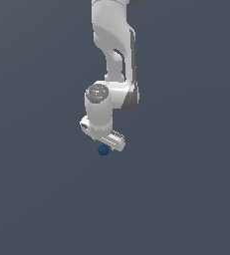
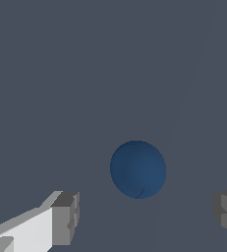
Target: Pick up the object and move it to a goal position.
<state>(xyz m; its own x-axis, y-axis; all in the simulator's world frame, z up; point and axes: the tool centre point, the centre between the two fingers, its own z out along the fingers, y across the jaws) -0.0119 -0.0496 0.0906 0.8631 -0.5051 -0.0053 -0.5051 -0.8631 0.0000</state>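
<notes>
The dark blue ball (image 1: 103, 150) lies on the flat grey ground, directly under the white gripper (image 1: 106, 144) at the end of the white arm. In the wrist view the ball (image 2: 137, 169) shows whole, ahead of the gap between the two grey fingertips (image 2: 66, 216). The gripper (image 2: 145, 214) is open wide. Neither finger touches the ball, and the gap is much wider than the ball. The gripper holds nothing. In the exterior view the hand hides the fingers and part of the ball.
The plain dark grey ground (image 1: 186, 199) runs in all directions. The white arm (image 1: 114, 50) rises toward the top of the exterior view. No goal marker shows.
</notes>
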